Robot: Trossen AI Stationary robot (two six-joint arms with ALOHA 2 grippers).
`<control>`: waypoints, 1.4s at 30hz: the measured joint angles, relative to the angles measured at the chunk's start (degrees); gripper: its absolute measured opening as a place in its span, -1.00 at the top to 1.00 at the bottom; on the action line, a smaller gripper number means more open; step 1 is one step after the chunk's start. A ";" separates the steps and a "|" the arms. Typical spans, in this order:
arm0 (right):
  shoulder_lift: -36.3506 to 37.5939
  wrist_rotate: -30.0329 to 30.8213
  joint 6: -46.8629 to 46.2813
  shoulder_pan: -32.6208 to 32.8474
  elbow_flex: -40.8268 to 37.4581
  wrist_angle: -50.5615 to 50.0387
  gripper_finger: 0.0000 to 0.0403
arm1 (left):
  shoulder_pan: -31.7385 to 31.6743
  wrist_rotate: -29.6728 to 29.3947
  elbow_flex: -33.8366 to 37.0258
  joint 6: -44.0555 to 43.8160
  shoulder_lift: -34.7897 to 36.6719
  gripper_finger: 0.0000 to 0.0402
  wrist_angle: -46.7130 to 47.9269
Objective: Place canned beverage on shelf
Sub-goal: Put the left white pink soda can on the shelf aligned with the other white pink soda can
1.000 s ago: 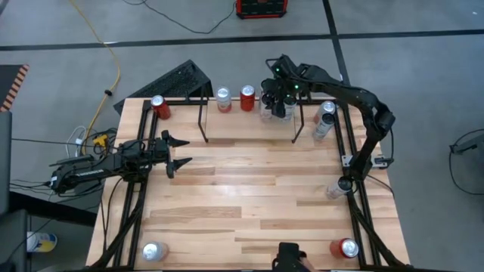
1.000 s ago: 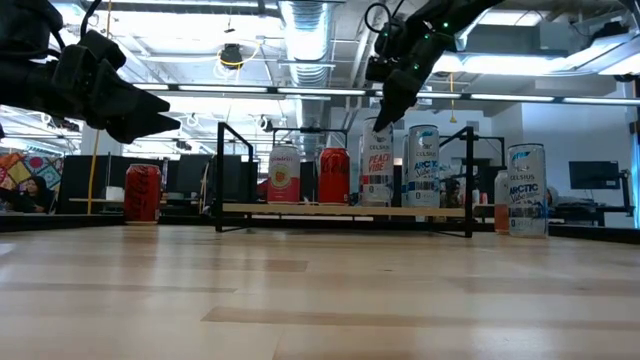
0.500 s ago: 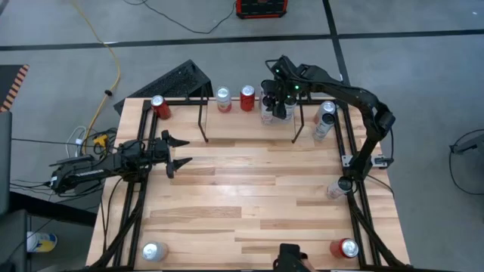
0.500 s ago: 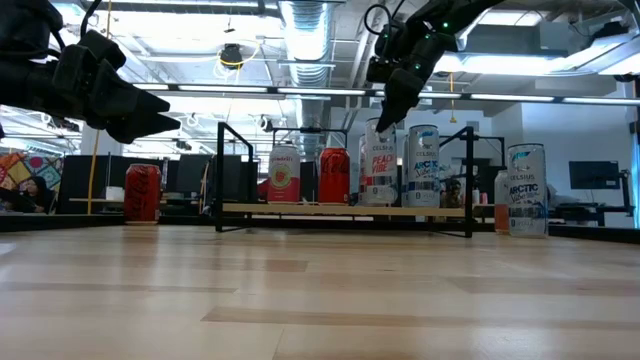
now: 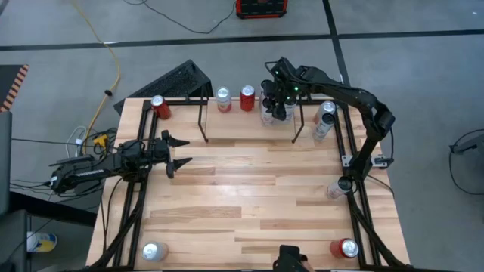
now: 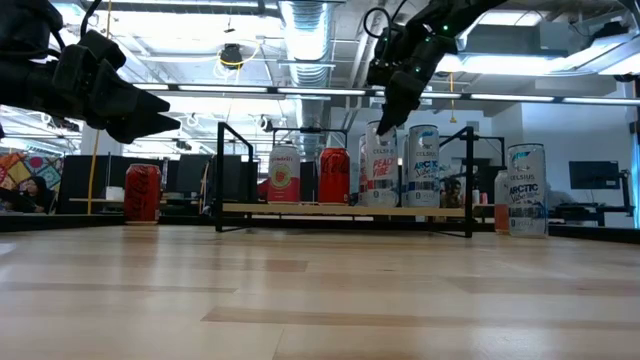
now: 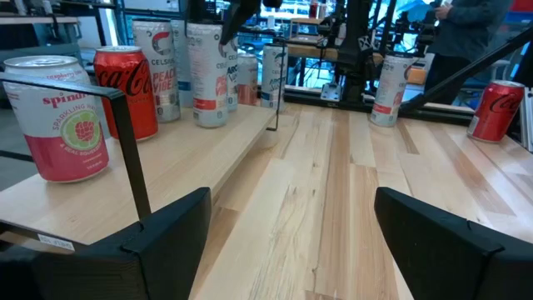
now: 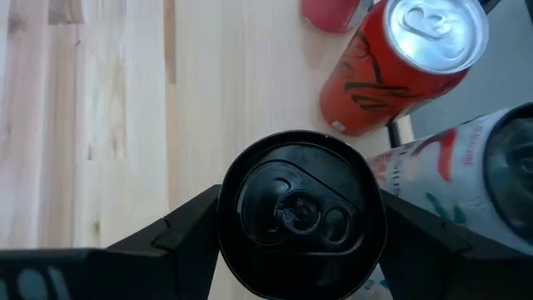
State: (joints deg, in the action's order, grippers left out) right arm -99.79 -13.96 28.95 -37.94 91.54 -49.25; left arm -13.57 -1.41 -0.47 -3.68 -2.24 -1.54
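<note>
Two fingers of the right pincer [image 8: 300, 218] flank a black-topped can [image 8: 301, 210] on the shelf [image 6: 340, 209].

A grey concrete floor [image 5: 423, 68] surrounds the tabletop [image 5: 242, 189], crossed by dark seam lines. A yellow cable [image 5: 113, 64] trails at far left. Overhead, fluorescent ceiling lights [image 6: 310, 30] and exposed ducts run across the room; monitors [image 6: 590, 175] sit far right.
</note>
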 joint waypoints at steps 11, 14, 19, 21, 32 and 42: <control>0.04 -0.15 -0.34 0.01 -0.27 0.13 -0.45 | 0.01 0.00 0.02 0.00 0.00 -0.61 -0.02; 0.04 -0.13 -0.42 0.03 -0.27 0.19 -0.54 | 0.01 0.00 0.02 0.00 0.00 -0.61 -0.01; 0.09 0.18 -0.42 0.03 -0.27 0.63 -0.69 | 0.01 0.00 0.00 0.00 0.00 -0.61 0.00; 0.09 0.29 -0.42 0.03 -0.27 0.61 -0.72 | 0.00 0.00 0.02 0.00 0.00 -0.61 0.00; 0.09 0.57 -0.46 0.03 6.89 -3.04 -0.68 | 0.01 0.00 0.00 0.00 0.01 -0.61 -0.01; 0.99 -2.15 -1.93 5.47 10.84 -12.93 -0.45 | 0.01 0.00 0.00 0.00 0.02 -0.61 -0.02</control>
State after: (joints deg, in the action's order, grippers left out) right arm -98.80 -16.11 27.02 -32.47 102.38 -62.18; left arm -13.57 -1.41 -0.47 -3.68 -2.22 -1.56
